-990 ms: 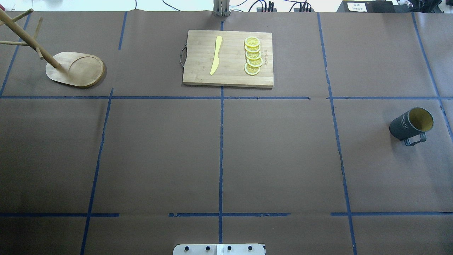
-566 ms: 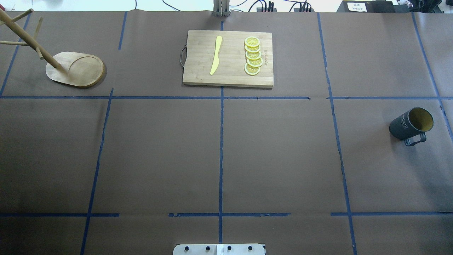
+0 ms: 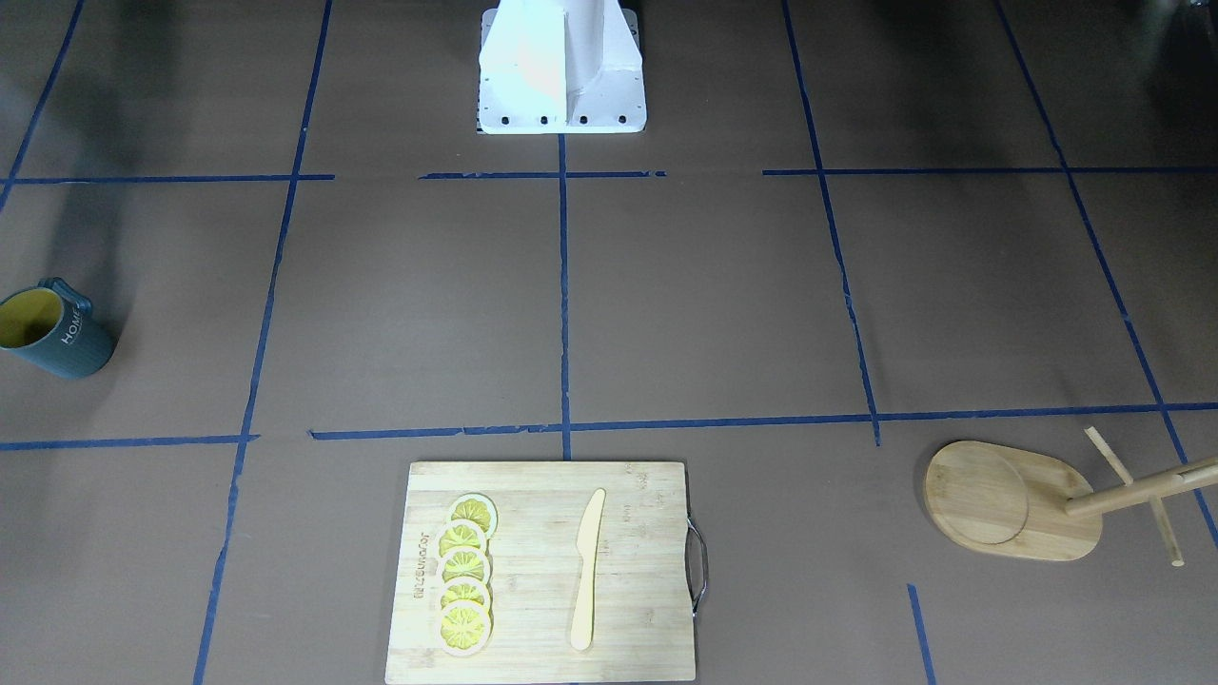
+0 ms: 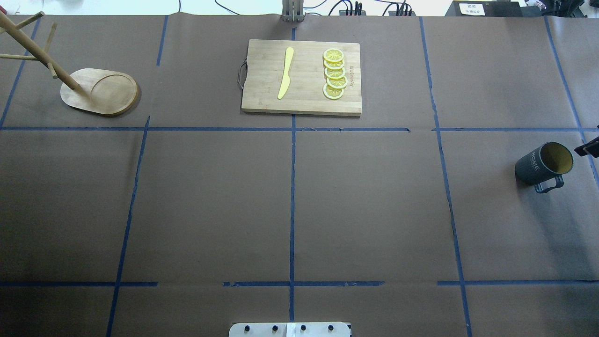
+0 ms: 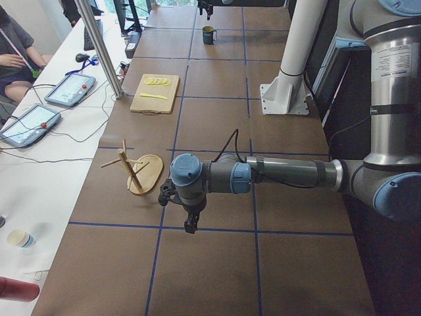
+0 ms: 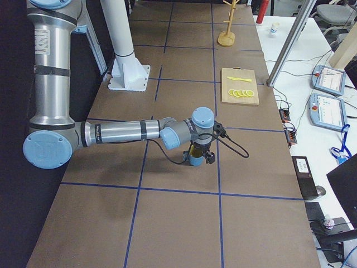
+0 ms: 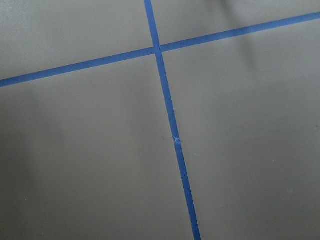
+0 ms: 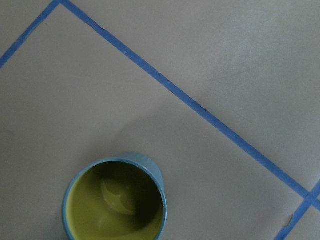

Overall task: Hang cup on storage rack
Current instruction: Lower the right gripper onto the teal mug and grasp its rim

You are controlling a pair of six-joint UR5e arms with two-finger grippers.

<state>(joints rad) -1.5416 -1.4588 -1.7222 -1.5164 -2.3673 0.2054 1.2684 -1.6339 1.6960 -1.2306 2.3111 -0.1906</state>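
The cup (image 4: 543, 164), dark blue-grey with a yellow inside and "HOME" lettering, stands upright at the table's right side, handle toward the robot. The right wrist view looks down into the cup (image 8: 115, 202). My right gripper (image 6: 202, 155) hovers right over the cup (image 6: 194, 158), and only a dark tip of it (image 4: 589, 148) shows at the overhead view's right edge; it is open. The storage rack (image 4: 100, 91) stands far left at the back, pegs bare. My left gripper (image 5: 191, 222) hangs over bare table near the rack (image 5: 141, 172); it is open.
A bamboo cutting board (image 4: 262, 79) with a yellow knife (image 4: 285, 72) and several lemon slices (image 4: 334, 75) lies at the back centre. The robot's white base (image 3: 561, 67) stands at the near edge. A person (image 5: 13, 52) sits at a side table with tablets.
A dark tip of the right gripper has come into the overhead view at the right edge, beside the cup. Cup, rack and board have not moved.
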